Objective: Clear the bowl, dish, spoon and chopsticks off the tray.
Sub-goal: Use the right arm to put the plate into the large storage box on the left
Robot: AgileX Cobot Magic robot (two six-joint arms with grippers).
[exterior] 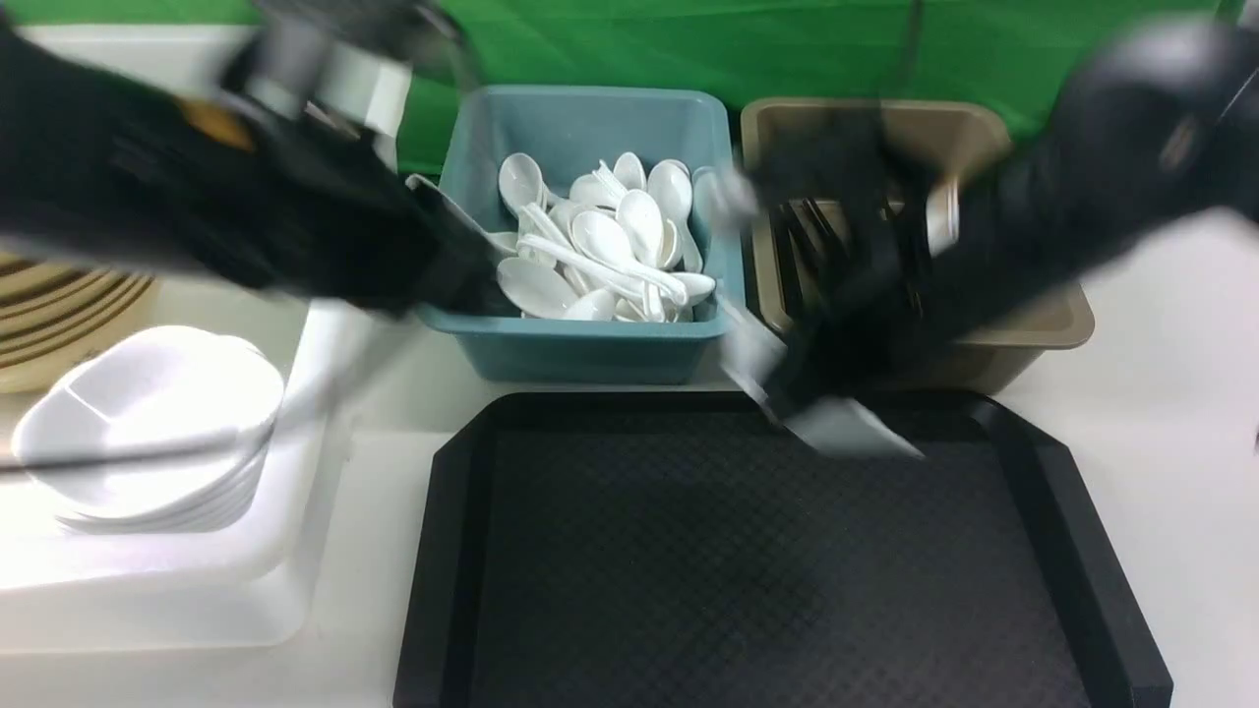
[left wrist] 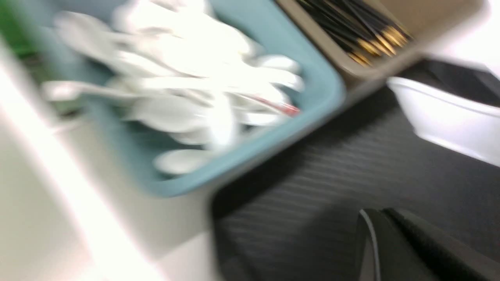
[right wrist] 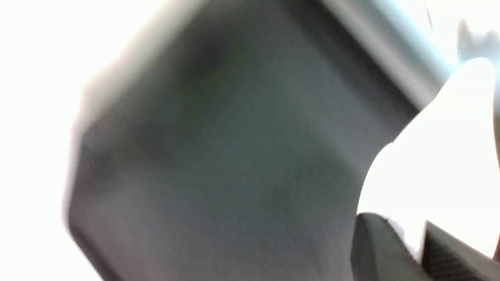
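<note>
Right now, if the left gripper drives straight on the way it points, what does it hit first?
Probably the tray: the shut left gripper aims at its bare textured surface just short of the teal tub. The white dish lies off that line. Heavy blur, so depth is unsure.

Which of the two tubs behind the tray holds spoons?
The teal tub, on the left, heaped with white spoons. The brown tub beside it holds black chopsticks instead.
</note>
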